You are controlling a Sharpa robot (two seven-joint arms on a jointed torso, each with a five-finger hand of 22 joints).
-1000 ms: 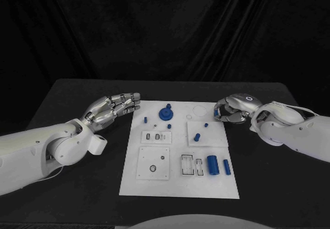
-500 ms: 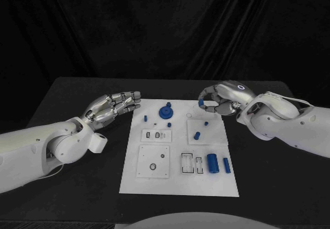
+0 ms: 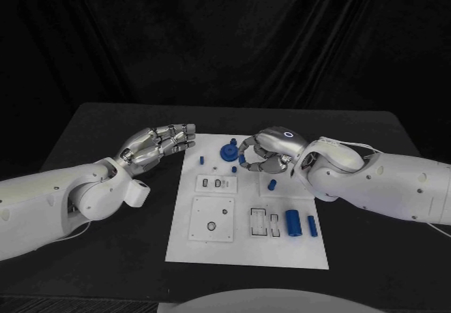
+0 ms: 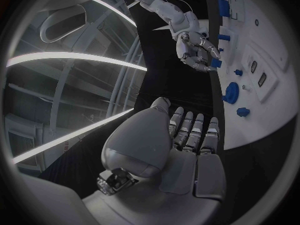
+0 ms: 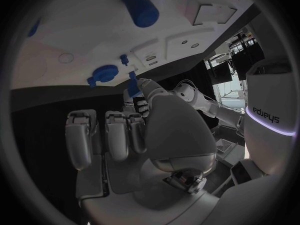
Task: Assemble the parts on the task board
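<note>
We see near right of white rectangular task board [image 3: 246, 254]: two blue cylinder parts [image 3: 292, 222], untouched. Mid-board: our right hand [image 3: 259, 155] now over board centre, pinching small blue peg part [image 4: 215, 63] in curled fingers; a second ago it sat off board's right edge. We judge carry toward insertion hole begun. Far: blue gear part [image 3: 229, 154] standing. Our left hand [image 3: 158, 143] unchanged, fingers extended, empty, over black tabletop [image 3: 113, 261] beside board.

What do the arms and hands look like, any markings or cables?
Both arms are glossy white shells. Left hand and right hand are silver metal with segmented fingers. A glowing ring sits on the right hand's back, a thin pale cable runs along the right forearm, and its wrist housing carries dark lettering.
</note>
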